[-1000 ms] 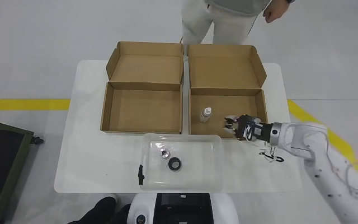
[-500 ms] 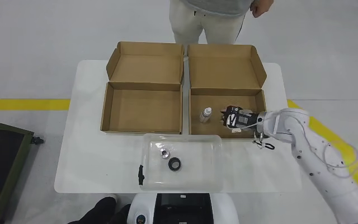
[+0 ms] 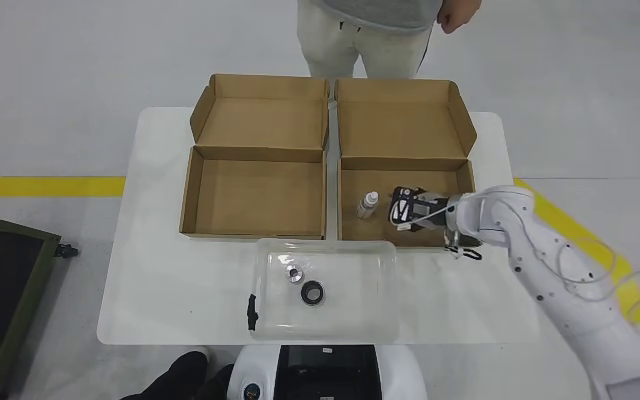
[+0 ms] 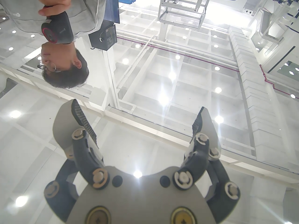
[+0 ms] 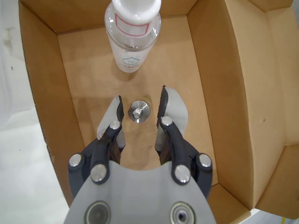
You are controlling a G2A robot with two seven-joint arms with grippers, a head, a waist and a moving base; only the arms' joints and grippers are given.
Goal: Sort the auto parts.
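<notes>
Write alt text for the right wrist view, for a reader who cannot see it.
The right tool, open, hangs inside a cardboard box, a small round metal part lying on the box floor between its fingers, touching neither. A clear bottle with a white cap stands just beyond.

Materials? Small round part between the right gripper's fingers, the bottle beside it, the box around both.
Round part: likely bare machined metal, polished; bright glints.
Bottle: clear, probably plastic, glossy; see-through body, opaque white cap.
Box: brown cardboard, matte; creased fold-out flaps.
</notes>
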